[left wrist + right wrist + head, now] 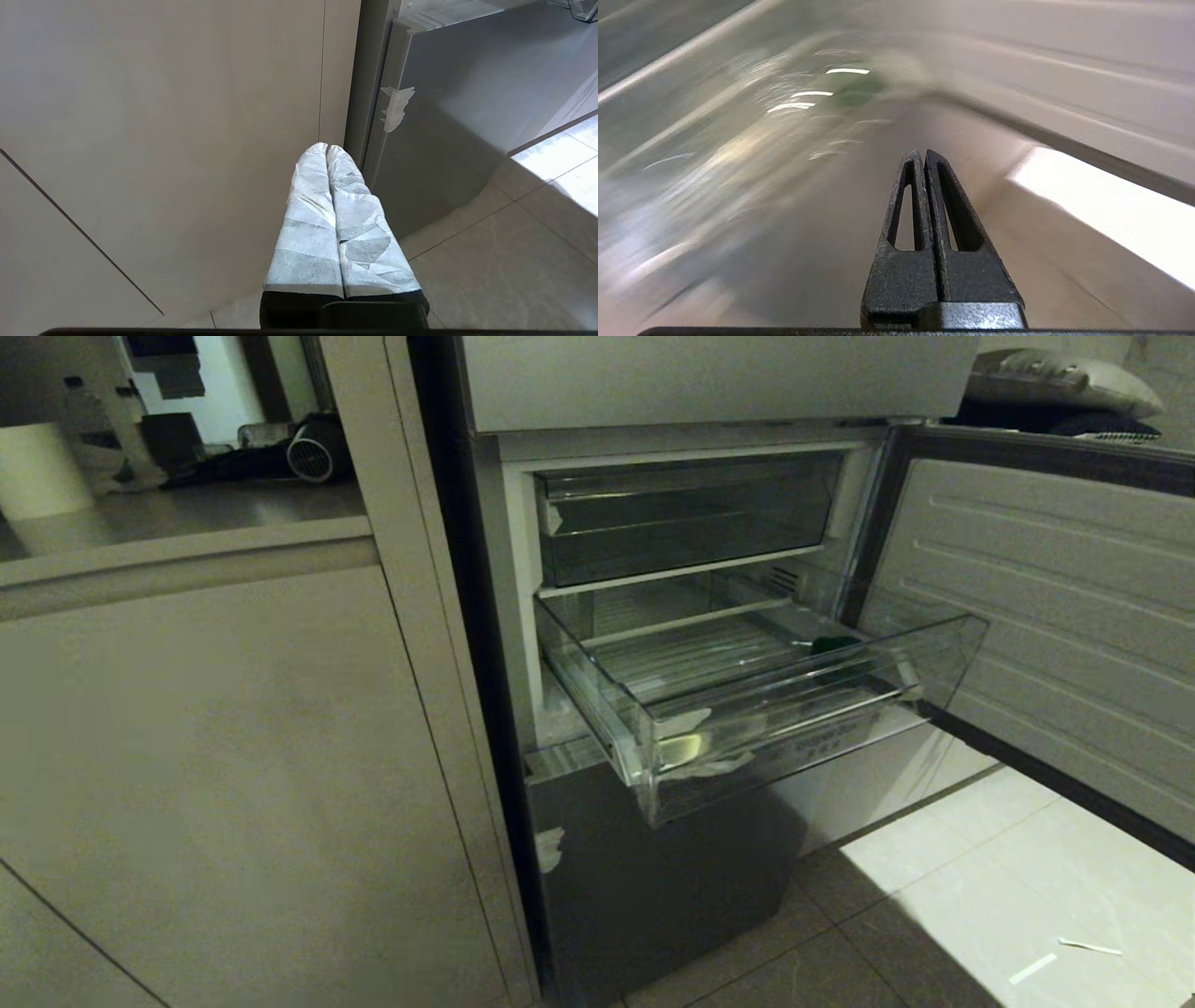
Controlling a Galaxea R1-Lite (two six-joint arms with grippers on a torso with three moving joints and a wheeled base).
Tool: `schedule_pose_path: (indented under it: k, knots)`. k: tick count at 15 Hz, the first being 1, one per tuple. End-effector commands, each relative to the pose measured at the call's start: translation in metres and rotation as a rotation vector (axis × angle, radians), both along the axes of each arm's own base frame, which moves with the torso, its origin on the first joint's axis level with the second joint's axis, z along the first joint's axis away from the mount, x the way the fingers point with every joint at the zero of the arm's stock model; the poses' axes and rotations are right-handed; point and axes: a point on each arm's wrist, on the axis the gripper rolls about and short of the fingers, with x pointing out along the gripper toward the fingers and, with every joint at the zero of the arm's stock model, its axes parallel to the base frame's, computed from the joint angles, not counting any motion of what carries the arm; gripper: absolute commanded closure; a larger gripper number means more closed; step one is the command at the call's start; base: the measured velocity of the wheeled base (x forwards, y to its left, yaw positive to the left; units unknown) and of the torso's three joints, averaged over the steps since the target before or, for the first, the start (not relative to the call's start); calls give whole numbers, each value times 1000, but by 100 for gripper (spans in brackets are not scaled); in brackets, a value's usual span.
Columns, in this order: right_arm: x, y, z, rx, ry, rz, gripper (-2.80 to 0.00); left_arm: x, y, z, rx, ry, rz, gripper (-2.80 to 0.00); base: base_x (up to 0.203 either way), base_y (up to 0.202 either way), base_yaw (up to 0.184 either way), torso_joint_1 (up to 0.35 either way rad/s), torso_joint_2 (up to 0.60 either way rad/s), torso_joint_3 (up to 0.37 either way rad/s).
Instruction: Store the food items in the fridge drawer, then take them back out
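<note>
The clear fridge drawer (775, 728) is pulled out of the open fridge, with white sticker scraps on its front lip. A dark-green food item (834, 645) lies inside it near the right rear; it shows as a green smear (859, 91) in the right wrist view. A pale-yellow food item shows at its front left. My right gripper (923, 154) is shut with nothing between its black fingers and hangs below and in front of the drawer, outside the head view. Down by the fridge's lower panel, my left gripper (326, 148) is shut too, its fingers wrapped in white, holding nothing.
A shallower clear tray (686, 513) sits pushed in above the drawer. The fridge door (1055, 616) stands open to the right. A beige cabinet panel (233, 756) fills the left. On the tiled floor (980, 896) lie white paper scraps (1060, 957).
</note>
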Motion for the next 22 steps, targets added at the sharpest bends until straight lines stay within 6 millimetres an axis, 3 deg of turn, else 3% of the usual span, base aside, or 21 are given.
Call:
schedule_pose_path:
  k: [1,6,13,18,19,22]
  knots:
    - [-37,-14,-18,36,-66,-255,0,0,0,0,0,2,0,0,0,0,0,0,0,0]
    - [-54,-49,-27,96,-65,-655,0,0,0,0,0,2,0,0,0,0,0,0,0,0]
    - [-82,-108,-31,245,-13,-882,0,0,0,0,0,2,0,0,0,0,0,0,0,0]
    - [-114,-150,-32,236,-51,-1109,0,0,0,0,0,1,0,0,0,0,0,0,0,0]
    - [-119,-156,-34,231,-55,-1137,-280,0,0,0,0,2,0,0,0,0,0,0,0,0]
    - [-131,-175,-36,213,-69,-1188,-280,0,0,0,0,2,0,0,0,0,0,0,0,0]
